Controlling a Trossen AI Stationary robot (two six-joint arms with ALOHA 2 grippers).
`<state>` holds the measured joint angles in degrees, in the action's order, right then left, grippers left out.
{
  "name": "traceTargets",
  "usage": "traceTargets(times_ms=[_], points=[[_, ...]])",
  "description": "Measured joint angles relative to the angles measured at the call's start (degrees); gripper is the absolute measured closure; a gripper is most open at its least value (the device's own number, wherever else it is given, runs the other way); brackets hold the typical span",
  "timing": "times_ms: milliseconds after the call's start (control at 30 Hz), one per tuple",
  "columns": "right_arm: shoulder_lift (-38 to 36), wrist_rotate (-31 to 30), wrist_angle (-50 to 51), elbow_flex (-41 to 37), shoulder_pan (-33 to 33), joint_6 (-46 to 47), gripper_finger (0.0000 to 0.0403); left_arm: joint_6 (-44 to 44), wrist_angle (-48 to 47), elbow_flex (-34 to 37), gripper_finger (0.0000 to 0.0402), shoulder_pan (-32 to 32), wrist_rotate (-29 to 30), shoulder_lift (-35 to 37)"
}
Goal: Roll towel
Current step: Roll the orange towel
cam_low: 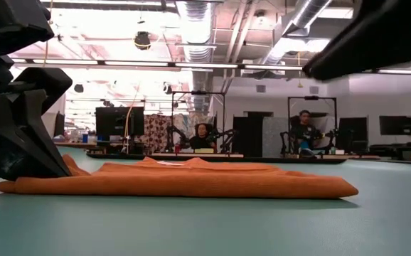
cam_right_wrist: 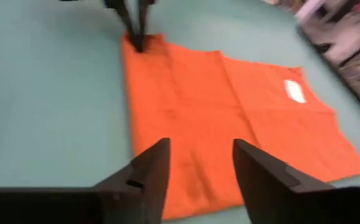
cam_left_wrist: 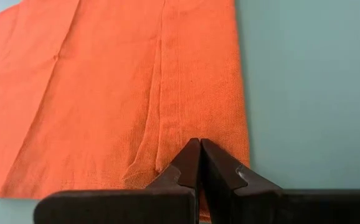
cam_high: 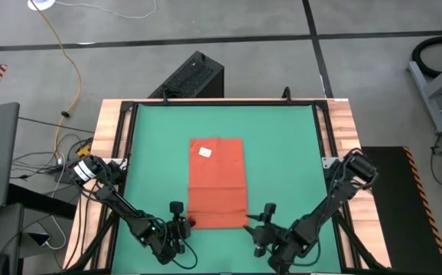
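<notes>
The high camera is looking straight down; the low one is gazing level across the table [cam_high: 297, 153]; both wrist cameras are sharing the towel [cam_left_wrist: 124, 81] close up.

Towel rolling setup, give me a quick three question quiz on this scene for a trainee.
1. True or false: the towel is already rolled into a tube.
2. Which gripper is shut on the towel's near edge: A) left gripper, B) right gripper?
3. Fill in: the white tag sits near the towel's ___ end, away from the grippers.

Key:
1. False; it lies flat on the green mat.
2. A; the right gripper is open above the cloth.
3. Far.
</notes>
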<state>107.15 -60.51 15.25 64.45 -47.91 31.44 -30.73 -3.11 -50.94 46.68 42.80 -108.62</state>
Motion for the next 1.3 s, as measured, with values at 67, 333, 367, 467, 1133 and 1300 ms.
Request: traceTargets(times_ms=[67, 333, 367, 467, 1133, 1300], points=[[0.0, -1.3, -7.3, -4.6, -0.5, 0.0, 0.0177, 0.7, 0.5, 0.0, 0.0401, 0.0, 0.2, 0.0], [0.0, 6.6, -54.0, -23.2, 0.0, -17.9, 0.0159, 0.8, 1.1, 0.0, 0.0401, -0.4, 0.1, 0.0], [0.0, 7.8, -56.8, -24.1, 0.6, -20.5, 0.0159, 0.6, 1.1, 0.0, 0.0401, -0.6, 0.1, 0.0], [0.0, 12.0, -57.8, -24.8, 3.0, -24.8, 0.0159, 0.1, 1.2, 0.0, 0.0401, -1.4, -1.1, 0.0], [8.0, 25.2, -59.1, -27.0, 9.1, -21.9, 0.0158, -2.3, -0.1, 0.0, 0.0401, -3.1, -4.0, 0.0], [16.1, 22.4, -71.4, -30.1, 9.0, -15.9, 0.0158, -3.6, -0.5, 0.0, 0.0401, -3.2, -4.5, 0.0]])
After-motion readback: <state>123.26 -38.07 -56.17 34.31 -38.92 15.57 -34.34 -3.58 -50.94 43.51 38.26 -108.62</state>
